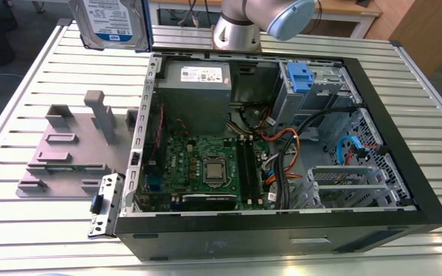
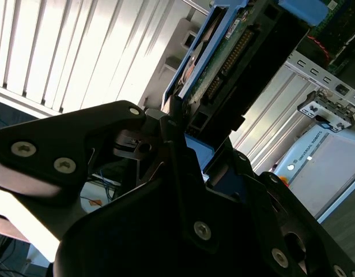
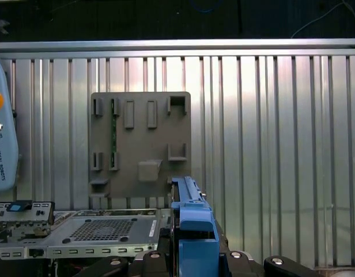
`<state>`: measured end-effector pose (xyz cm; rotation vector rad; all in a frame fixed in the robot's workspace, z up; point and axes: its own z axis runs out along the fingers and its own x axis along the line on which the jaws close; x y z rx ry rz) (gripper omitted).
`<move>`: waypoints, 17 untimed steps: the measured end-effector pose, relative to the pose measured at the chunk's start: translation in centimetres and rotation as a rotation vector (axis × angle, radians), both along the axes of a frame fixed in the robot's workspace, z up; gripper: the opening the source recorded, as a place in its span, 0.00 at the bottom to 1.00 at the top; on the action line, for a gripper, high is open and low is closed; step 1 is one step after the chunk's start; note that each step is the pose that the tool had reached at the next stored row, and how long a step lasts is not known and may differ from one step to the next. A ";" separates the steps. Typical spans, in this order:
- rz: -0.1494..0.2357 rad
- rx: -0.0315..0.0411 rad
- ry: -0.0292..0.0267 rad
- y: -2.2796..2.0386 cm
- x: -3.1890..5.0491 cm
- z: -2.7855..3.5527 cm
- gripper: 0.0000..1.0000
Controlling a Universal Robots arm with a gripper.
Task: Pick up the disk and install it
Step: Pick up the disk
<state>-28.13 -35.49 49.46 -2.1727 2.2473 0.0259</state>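
Grey fixture plate point(image 1: 67, 155) beside the computer case point(image 1: 282, 233) (lid off); we see the gripper point(image 2: 192, 138) pinching the disk point(image 1: 113, 23), held high outside the case.

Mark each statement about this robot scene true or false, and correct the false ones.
1. The computer case is open, with its green circuit board showing. True.
2. The gripper grips the disk. True.
3. The disk lies inside the case. False: it is held up outside the case.
4. The grey holder plate lies at the exterior view's right of the case. False: it lies at the case's left.
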 end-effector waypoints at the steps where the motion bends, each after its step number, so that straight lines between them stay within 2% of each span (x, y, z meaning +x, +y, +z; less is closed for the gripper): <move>1: 0.000 0.0000 -0.0001 0.00 0.02 0.00 0.36; 17: 0.000 0.0000 -0.0001 0.00 0.43 0.00 0.36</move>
